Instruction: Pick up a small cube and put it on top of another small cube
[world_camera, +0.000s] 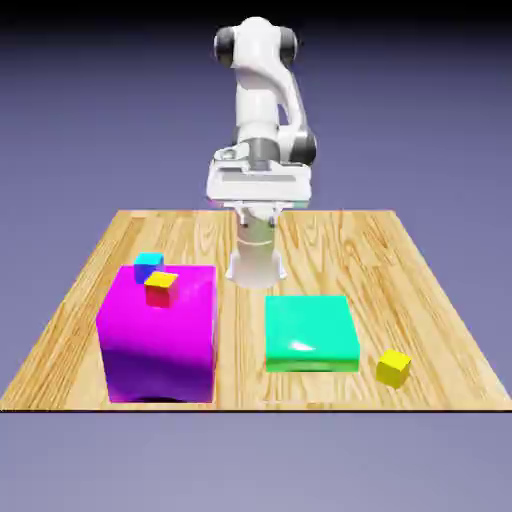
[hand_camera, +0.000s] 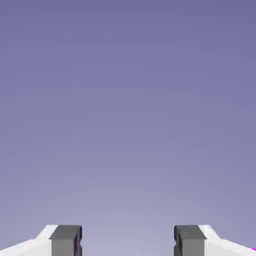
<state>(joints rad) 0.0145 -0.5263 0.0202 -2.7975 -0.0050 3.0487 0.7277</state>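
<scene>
The small all-yellow cube (world_camera: 393, 368) sits on the wooden table (world_camera: 330, 250) near its front edge, toward the exterior view's right. The cyan cube (world_camera: 148, 262) sits on top of the big magenta block (world_camera: 160, 335) on the left. My gripper (world_camera: 258, 208) hangs high over the middle of the table's back half, far from both cubes. In the hand view my gripper (hand_camera: 127, 242) is open: the two grey fingertips (hand_camera: 65, 241) stand apart with only backdrop between them. Neither cube shows there.
A small red cube with a yellow top (world_camera: 160, 288) rests on the magenta block. A flat green block (world_camera: 311, 333) lies right of centre, between the magenta block and the yellow cube. A sliver of magenta (hand_camera: 254, 248) shows at the hand view's lower right corner.
</scene>
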